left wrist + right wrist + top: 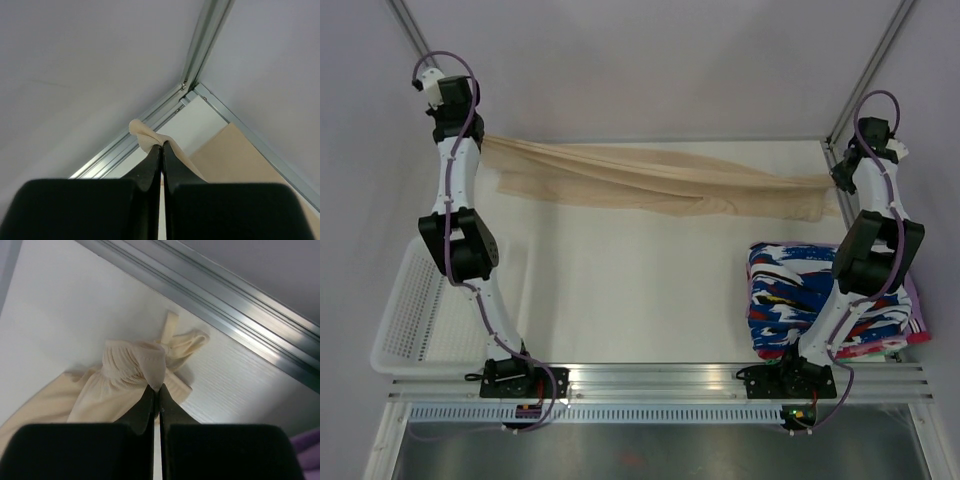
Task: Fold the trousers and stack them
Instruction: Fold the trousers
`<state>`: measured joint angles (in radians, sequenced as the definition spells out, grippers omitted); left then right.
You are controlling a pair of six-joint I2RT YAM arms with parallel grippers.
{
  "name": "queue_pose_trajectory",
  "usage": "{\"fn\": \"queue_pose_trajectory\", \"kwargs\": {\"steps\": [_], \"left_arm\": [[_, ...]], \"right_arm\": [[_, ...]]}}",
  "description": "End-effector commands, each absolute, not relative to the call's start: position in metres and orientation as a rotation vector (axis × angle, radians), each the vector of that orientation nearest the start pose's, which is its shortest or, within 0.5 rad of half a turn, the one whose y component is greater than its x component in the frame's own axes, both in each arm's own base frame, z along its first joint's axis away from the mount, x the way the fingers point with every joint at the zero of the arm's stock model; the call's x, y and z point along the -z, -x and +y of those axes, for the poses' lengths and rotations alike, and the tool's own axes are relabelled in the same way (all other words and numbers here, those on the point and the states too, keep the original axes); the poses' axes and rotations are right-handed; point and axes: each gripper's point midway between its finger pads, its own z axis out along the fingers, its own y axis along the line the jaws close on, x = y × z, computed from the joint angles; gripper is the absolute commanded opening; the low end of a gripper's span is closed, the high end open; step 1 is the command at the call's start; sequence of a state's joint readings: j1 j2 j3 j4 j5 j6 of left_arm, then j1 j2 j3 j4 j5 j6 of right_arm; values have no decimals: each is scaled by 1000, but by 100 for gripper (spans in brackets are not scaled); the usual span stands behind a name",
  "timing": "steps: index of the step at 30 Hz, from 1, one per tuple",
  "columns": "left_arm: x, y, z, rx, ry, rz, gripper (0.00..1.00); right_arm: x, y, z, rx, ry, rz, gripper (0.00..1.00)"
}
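While the trousers (650,180) are being held stretched along the far edge | ends are being pinched by the left gripper (162,146) and the right gripper (157,390) | step judged: spreading | next: even lowering flat

White desk (640,300) and its load

A stack of blue, white, red and black patterned garments (790,290) lies on the bare white top, over a pink cloth (917,325) that shows at the stack's right side. Beyond the stack, beige trousers (640,180) stretch leftward across the far part. Well left of the stack, a white mesh basket (420,320) sits at the desk's edge.
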<state>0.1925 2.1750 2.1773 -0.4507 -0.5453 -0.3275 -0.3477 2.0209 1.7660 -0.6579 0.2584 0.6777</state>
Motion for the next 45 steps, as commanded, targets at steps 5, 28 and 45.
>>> {"fn": "queue_pose_trajectory", "kwargs": {"steps": [5, 28, 45], "left_arm": [[-313, -512, 219, -548, 852, 1759, 2], [-229, -530, 231, -596, 917, 1996, 2], [-199, -631, 198, -419, 871, 1808, 2]], "right_arm": [[-212, -425, -206, 301, -1302, 1871, 0], [-153, -418, -215, 426, -1423, 2011, 0], [-98, -494, -221, 277, -1377, 2053, 0]]}}
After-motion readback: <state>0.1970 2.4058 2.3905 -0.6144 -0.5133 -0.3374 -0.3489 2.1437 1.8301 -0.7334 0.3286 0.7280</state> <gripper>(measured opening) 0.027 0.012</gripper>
